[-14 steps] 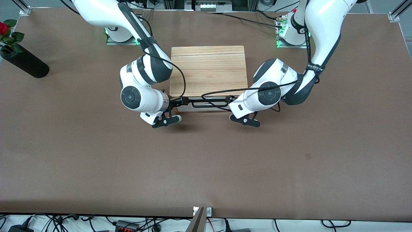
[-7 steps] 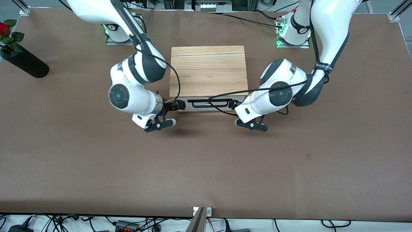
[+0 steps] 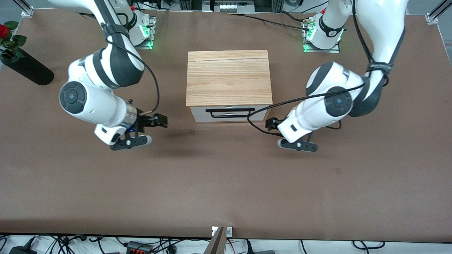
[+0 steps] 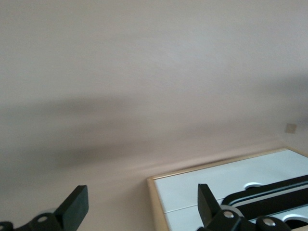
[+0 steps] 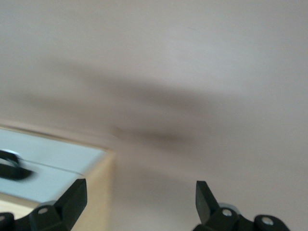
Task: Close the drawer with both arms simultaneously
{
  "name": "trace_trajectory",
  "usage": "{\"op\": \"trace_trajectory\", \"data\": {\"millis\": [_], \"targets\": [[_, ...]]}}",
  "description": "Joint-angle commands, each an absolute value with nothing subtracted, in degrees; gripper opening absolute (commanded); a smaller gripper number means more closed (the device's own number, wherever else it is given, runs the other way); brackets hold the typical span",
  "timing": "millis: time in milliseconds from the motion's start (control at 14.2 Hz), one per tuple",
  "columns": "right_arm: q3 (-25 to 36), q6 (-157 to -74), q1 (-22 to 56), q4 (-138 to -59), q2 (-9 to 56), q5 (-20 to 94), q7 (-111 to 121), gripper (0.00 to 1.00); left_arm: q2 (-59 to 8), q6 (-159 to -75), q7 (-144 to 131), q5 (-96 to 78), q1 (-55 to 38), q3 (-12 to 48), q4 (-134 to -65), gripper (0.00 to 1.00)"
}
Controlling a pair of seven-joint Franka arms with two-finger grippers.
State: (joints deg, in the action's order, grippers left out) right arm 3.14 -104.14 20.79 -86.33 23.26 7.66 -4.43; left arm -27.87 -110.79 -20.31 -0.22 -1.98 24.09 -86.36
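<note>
The drawer (image 3: 229,113) has a white front panel and a thin black bar handle (image 3: 229,112). It sits pushed in under the light oak box top (image 3: 229,76), and none of its interior shows. My right gripper (image 3: 159,121) is open and empty over the table, off the box's corner toward the right arm's end. My left gripper (image 3: 272,123) is open and empty off the other front corner. The left wrist view shows my left gripper (image 4: 142,206) with the white front (image 4: 231,185) past one fingertip. The right wrist view shows my right gripper (image 5: 139,197) and the box corner (image 5: 98,185).
A black vase (image 3: 28,67) with a red rose (image 3: 3,31) lies at the right arm's end of the brown table (image 3: 226,183). A black cable (image 3: 259,118) from the left arm hangs beside the drawer front.
Both grippers have drawn back from the drawer handle and moved apart, each toward its own end of the table. The drawer front has stayed pushed in under the box top.
</note>
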Motion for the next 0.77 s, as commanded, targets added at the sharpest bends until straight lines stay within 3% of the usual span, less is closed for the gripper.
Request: {"op": "trace_trajectory", "data": {"millis": [0,211,421,702], "targets": [[3.60,-97.75,20.92,-86.22,20.23,-3.82,-4.22,1.00,-21.64,-105.31,-20.83,0.00,-2.29,19.70,-86.48,1.00],[4.22,-91.42,19.52,-85.87,17.85,-10.27,-4.31,1.00,-15.14,-98.37,-20.74,0.00,-2.29,14.61,-86.66,1.00],[6.15,-90.97,18.37,-85.87,15.47,-12.13,0.50,1.00,-7.93,-91.34,-19.78,0.00,-2.64,9.15,-87.01,1.00],[6.07,-90.88,15.48,-86.13,13.54,-11.87,2.46,1.00,-5.63,-89.91,-15.91,-0.87,-2.90,7.12,-88.51,1.00]]}}
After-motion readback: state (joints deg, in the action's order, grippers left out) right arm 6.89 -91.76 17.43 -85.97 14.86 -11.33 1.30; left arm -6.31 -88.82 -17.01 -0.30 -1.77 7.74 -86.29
